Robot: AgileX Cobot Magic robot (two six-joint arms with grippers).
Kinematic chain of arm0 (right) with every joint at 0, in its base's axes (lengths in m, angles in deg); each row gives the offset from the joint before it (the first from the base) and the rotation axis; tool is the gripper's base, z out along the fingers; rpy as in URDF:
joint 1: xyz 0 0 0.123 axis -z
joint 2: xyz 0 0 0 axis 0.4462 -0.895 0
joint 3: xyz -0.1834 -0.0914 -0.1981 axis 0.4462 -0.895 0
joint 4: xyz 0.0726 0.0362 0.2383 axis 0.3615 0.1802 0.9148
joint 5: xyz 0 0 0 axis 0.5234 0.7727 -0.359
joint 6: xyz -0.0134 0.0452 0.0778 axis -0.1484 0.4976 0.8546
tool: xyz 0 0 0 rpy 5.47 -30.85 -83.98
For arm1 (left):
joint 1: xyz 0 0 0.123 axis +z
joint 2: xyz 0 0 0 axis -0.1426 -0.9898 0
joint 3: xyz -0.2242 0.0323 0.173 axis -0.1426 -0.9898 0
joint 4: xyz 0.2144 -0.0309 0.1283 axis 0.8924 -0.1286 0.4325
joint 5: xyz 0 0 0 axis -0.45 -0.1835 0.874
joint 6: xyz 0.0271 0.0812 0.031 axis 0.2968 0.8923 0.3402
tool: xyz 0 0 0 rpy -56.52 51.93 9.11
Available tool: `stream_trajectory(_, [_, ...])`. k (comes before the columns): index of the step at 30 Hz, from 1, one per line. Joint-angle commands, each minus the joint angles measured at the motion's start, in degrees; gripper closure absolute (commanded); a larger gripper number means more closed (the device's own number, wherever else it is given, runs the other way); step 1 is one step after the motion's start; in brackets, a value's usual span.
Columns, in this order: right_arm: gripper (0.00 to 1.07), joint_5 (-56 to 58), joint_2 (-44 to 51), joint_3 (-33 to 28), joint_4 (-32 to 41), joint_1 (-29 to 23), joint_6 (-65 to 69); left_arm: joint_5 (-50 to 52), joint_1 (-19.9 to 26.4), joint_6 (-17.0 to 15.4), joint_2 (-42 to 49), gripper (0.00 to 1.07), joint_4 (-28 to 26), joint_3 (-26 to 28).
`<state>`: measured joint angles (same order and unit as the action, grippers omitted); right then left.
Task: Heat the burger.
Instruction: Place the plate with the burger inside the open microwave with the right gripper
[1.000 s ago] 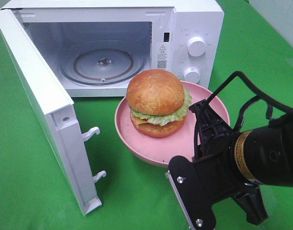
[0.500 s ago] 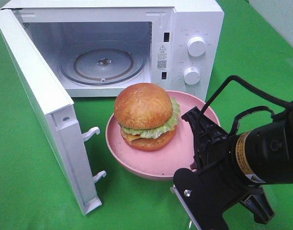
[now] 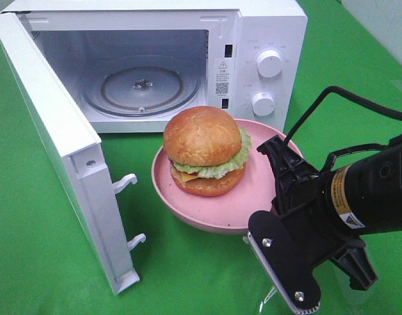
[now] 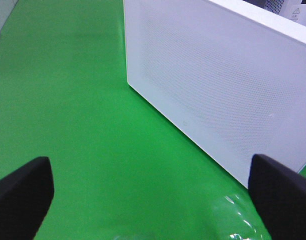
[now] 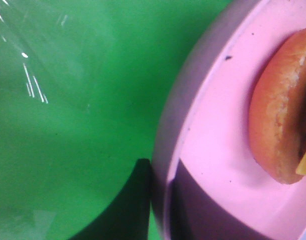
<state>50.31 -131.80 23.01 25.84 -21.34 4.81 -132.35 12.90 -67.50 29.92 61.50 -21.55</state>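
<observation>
The burger (image 3: 204,154), with a golden-brown bun and green lettuce, sits on a round pink plate (image 3: 214,213) just in front of the open microwave (image 3: 267,26). My right gripper (image 3: 278,159) is shut on the plate's right rim. In the right wrist view, dark fingers (image 5: 128,205) clamp the plate's rim (image 5: 218,140) from outside and inside, with the burger's edge (image 5: 278,125) beside them. My left gripper (image 4: 153,200) is open and empty, over green cloth beside the outside of the microwave door (image 4: 218,85). It is out of the exterior view.
The microwave door (image 3: 56,144) stands swung open at the left, with its latch hooks (image 3: 125,182) toward the plate. The glass turntable (image 3: 142,88) lies inside the cavity. Two knobs (image 3: 269,63) are on the right panel. Green cloth (image 3: 23,230) covers the table.
The plate with the burger has shifted left and toward the front with my right gripper, then a little back to the right. The microwave has not moved.
</observation>
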Motion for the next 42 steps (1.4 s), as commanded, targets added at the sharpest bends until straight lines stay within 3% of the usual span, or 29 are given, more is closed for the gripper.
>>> stream_trajectory(1, [1.07,-5.8,0.6,0.7,3.4,1.8,-5.8,0.0,-0.4,-0.3,1.1,0.09,-0.2,-0.1])
stream_trajectory(15, [1.07,-9.5,0.6,1.1,19.8,3.2,-25.3,0.0,-0.4,-0.3,1.1,0.09,-0.2,-0.1])
stream_trajectory(32, [1.07,-12.4,0.6,2.6,31.9,5.9,-37.5,0.0,-0.4,-0.3,1.1,0.09,-0.2,-0.1])
stream_trajectory(42, [1.07,-11.7,0.6,3.2,29.9,5.9,-35.6,0.0,-0.4,-0.3,1.1,0.09,-0.2,-0.1])
